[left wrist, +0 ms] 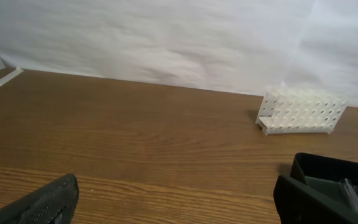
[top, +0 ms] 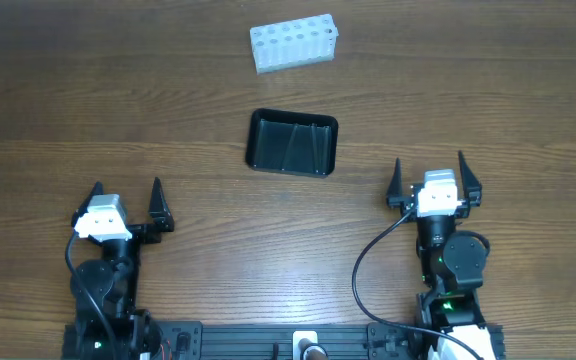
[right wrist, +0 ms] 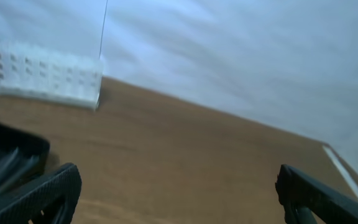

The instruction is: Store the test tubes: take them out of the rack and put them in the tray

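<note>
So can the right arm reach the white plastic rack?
Probably yes. Only bare wooden table lies between the right arm and the white plastic rack; the low black plastic tray sits off to one side. It is a far stretch, though.

Both arms sit folded back close to their bases and well apart from each other, the left arm (top: pixel 108 270) and the right arm (top: pixel 453 258). The left gripper (top: pixel 126 198) points forward with its jaws spread wide. The right gripper (top: pixel 429 172) is posed the same way, jaws wide apart.

Overhead; both wrists raised, facing rack (left wrist: pixel 300 112)
</note>
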`<control>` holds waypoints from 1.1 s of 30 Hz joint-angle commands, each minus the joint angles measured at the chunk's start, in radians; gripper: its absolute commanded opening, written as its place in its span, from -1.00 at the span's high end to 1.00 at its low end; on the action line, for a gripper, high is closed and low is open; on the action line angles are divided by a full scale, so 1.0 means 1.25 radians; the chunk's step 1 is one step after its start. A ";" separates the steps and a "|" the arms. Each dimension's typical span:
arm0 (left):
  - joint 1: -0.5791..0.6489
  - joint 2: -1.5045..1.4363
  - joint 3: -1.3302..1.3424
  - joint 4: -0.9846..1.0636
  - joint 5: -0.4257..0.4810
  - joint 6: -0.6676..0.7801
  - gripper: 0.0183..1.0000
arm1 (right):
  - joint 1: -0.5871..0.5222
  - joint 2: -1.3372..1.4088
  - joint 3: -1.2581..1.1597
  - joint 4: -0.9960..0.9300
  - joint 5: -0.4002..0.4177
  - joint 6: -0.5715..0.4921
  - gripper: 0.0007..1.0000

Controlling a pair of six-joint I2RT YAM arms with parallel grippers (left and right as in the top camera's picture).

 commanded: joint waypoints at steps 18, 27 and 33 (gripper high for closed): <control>0.004 -0.005 -0.003 -0.002 0.011 0.012 -1.00 | -0.013 -0.297 -0.005 -0.351 -0.009 0.000 -0.98; 0.004 -0.005 -0.003 -0.002 0.011 0.012 -1.00 | -0.013 -0.455 -0.005 -0.559 -0.009 0.000 -0.97; 0.004 -0.005 -0.003 -0.002 0.011 0.012 -1.00 | -0.028 -0.511 -0.005 -0.557 -0.009 0.000 -0.99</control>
